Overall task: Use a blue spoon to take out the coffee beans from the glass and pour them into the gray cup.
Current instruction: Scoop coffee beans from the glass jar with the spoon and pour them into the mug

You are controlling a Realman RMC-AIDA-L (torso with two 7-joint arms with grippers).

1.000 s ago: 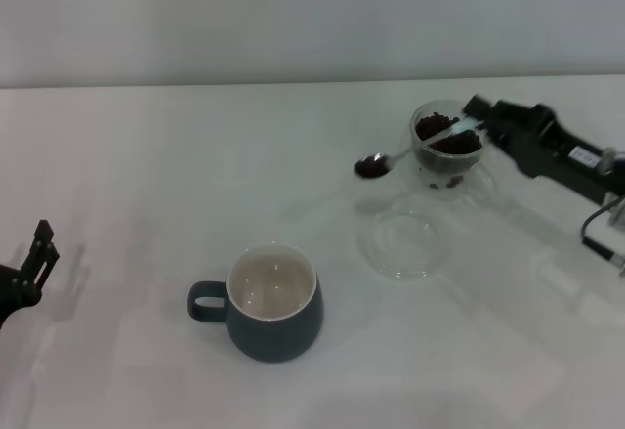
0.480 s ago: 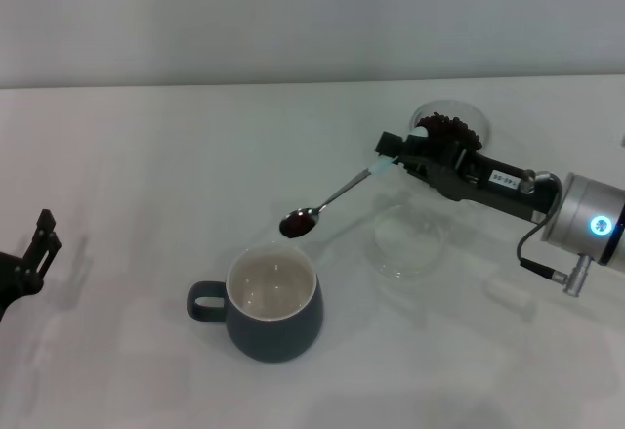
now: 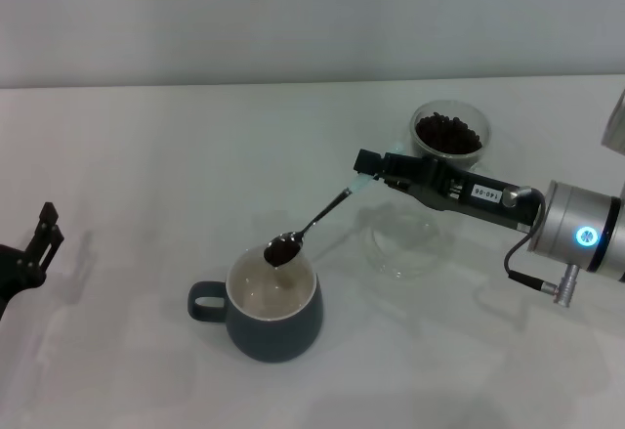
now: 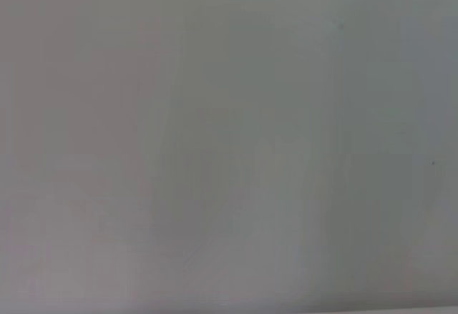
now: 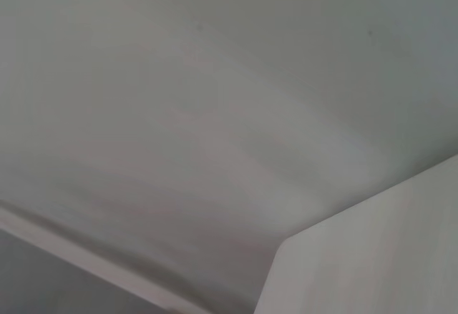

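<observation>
Dark beans fill the bowl of the blue spoon (image 3: 314,222), which hangs right over the cream inside of the gray cup (image 3: 272,304) (bowl just above the rim, stem slanting up to the right). The right gripper (image 3: 371,167) pinches the pale handle end. Behind it, the glass (image 3: 449,136) sits on the white table (image 3: 146,175), holding the coffee beans (image 3: 448,134). A clear saucer (image 3: 405,243) lies near it. The left gripper (image 3: 39,243) is parked at the far left edge, can't tell its fingers.
</observation>
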